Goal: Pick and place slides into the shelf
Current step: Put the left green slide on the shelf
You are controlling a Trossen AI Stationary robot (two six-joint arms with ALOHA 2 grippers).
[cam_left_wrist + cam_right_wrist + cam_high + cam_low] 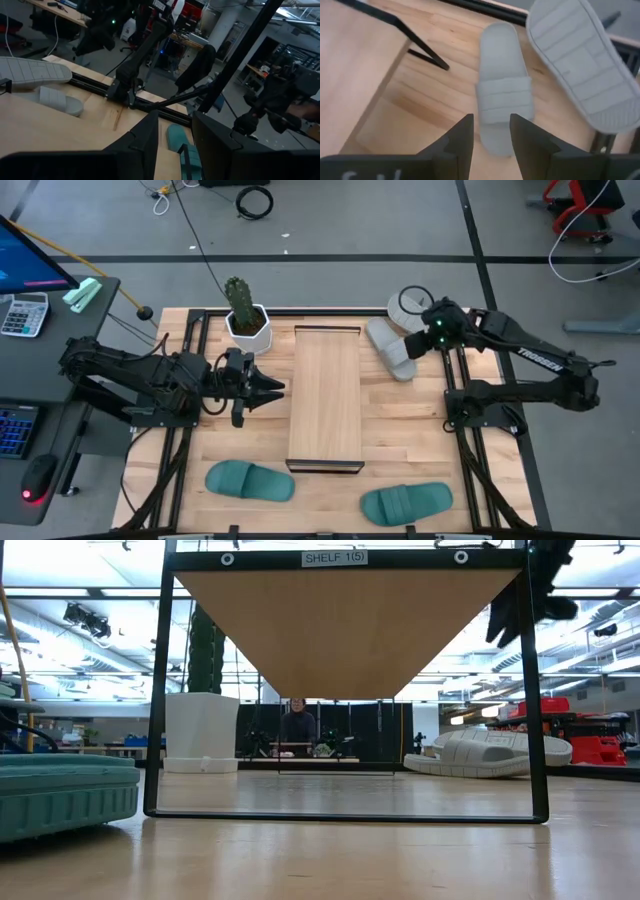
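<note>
The shelf (325, 395) is a long light-wood board on a black frame (345, 625) in the table's middle. One grey slide (390, 348) lies strap up near the far right corner. The second grey slide (410, 304) is sole up beside it, leaning at the table's edge (585, 60). Two teal slides (250, 480) (405, 502) lie flat by the near edge. My right gripper (422, 340) hangs open above the flat grey slide (502, 95), its fingers (462, 137) clear of it. My left gripper (276, 388) is open and holds nothing, just left of the shelf (175, 145).
A potted cactus (245, 315) stands at the far edge, left of the shelf's far end. Black rails (190, 380) run along the table's left and right sides. A person (297, 725) sits far behind the table. Bare planks lie between the shelf and the teal slides.
</note>
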